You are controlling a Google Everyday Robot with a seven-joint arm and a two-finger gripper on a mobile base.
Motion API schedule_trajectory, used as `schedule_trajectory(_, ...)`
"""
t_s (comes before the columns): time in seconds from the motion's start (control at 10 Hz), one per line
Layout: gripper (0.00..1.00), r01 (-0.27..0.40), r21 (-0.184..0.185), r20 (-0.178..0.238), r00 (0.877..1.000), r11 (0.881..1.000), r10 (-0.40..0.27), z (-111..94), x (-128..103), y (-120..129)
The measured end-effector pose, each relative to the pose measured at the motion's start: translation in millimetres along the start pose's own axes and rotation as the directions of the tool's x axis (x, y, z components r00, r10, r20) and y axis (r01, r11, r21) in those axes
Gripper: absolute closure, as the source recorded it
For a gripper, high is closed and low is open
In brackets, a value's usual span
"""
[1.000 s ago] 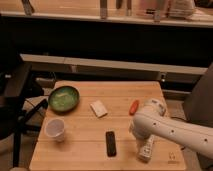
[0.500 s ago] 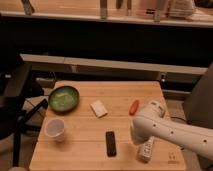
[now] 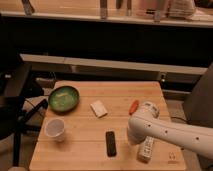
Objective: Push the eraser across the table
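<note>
The eraser (image 3: 111, 143) is a small flat black block lying near the front edge of the light wooden table (image 3: 90, 160), a little right of the middle. My white arm reaches in from the right, and its rounded end hangs low over the table just right of the eraser. The gripper (image 3: 134, 139) is at that end, a short gap from the eraser's right side, and is mostly hidden under the arm.
A green bowl (image 3: 63, 98) sits at the back left and a clear cup (image 3: 55, 129) in front of it. A pale beige block (image 3: 98, 108) lies mid-table. A red object (image 3: 134, 106) and a white labelled tube (image 3: 146, 149) lie by the arm.
The arm's end has shifted slightly left and down, closer to the eraser. The eraser and the other objects have not moved.
</note>
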Motion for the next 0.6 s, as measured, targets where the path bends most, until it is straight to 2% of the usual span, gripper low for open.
schedule_trajectory(0.6, 1.0, 0.03, -0.02, 0.001, 1.0, 0.999, -0.03, 19, -13, -13)
